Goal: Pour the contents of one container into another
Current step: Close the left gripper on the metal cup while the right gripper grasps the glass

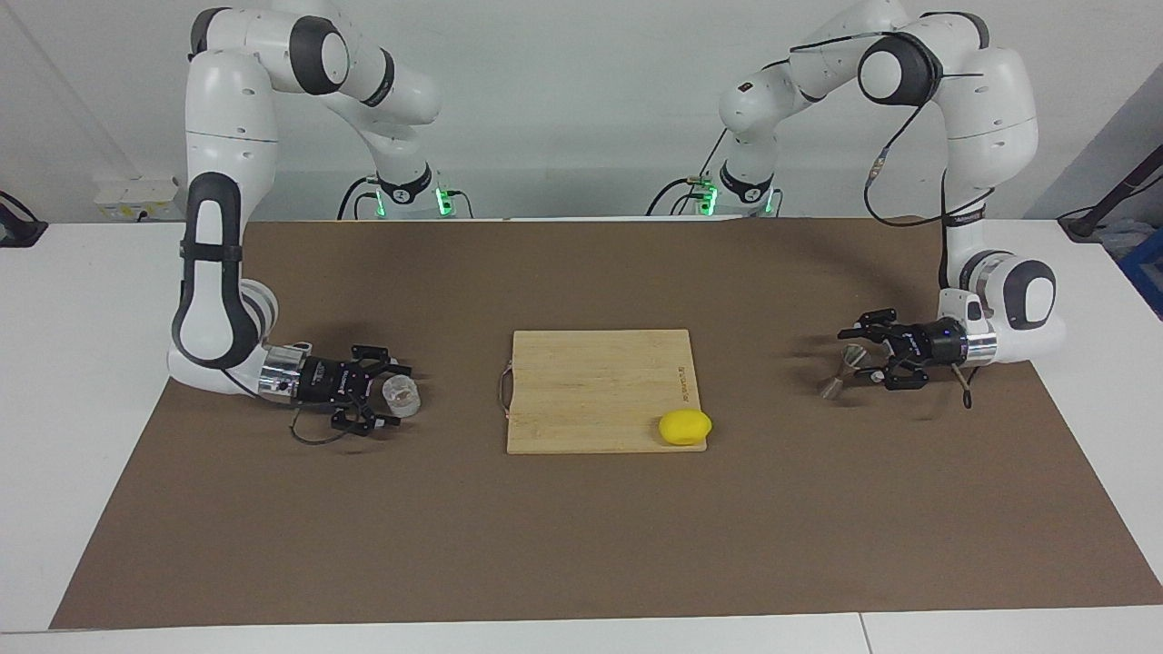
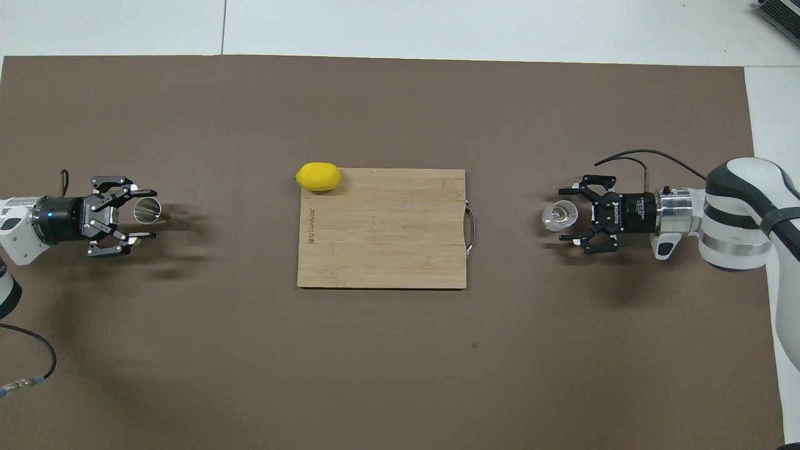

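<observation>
Now the glass cup point(image 1: 401, 397) stands upright toward the right arm's end of the table, between the spread fingers of the right gripper point(image 1: 392, 397). Toward the other end, the metal jigger point(image 1: 845, 371) stands just beside the left gripper point(image 1: 870, 359), whose fingers are half-spread around its top, not yet pinching it as far as I can judge.

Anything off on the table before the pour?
Only the lemon: it overhangs the cutting board's corner farthest from the robots, toward the left arm's end. The glass cup and the jigger appear upright, with no spill visible. The right gripper is open around the cup, the left gripper open around the jigger.
</observation>
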Robot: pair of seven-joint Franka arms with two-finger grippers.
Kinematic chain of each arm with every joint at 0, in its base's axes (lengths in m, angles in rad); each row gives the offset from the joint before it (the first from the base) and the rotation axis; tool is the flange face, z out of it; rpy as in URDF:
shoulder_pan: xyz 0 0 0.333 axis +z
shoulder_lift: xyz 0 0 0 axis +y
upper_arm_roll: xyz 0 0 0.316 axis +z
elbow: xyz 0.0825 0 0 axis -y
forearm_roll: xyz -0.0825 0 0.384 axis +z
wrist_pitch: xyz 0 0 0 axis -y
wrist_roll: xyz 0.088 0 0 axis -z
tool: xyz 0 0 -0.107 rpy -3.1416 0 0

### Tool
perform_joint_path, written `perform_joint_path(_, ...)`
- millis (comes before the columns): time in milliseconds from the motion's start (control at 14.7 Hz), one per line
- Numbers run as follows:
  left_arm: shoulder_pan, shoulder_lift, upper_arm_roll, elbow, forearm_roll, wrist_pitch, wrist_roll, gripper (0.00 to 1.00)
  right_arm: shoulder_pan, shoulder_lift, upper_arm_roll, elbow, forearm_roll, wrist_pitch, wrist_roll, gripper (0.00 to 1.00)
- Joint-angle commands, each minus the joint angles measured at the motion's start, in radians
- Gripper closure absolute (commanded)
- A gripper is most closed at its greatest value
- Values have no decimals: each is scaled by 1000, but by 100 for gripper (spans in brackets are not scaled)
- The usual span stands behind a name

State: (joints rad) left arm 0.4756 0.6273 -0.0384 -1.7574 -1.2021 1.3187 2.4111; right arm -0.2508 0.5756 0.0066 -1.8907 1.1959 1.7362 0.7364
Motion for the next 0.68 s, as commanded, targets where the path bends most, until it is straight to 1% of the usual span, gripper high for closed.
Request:
perform_joint_path(0, -8, -6, 6, -19, -20, 20, 28, 41, -2, 16, 3, 19, 18, 26, 3, 0)
perform_joint_path(205, -14, -6, 6, -19, -22, 24, 28, 43, -1, 27, 3, 19, 14, 31, 3, 0)
perform_joint_path(273, -14, -6, 6, -19, -24, 25, 28, 46, -1, 27, 3, 19, 16, 31, 3, 0)
perform_joint_path(341, -14, -6, 6, -20, -25, 25, 28, 50, -2, 27, 3, 22, 14, 31, 3, 9)
perform_joint_path(546, -15, -8, 5, -22, -31, 24, 26, 57, -1, 27, 3, 24, 8, 36, 1, 27)
perform_joint_path(614, -15, -8, 5, -22, -31, 24, 26, 58, -2, 29, 3, 33, 8, 36, 1, 35)
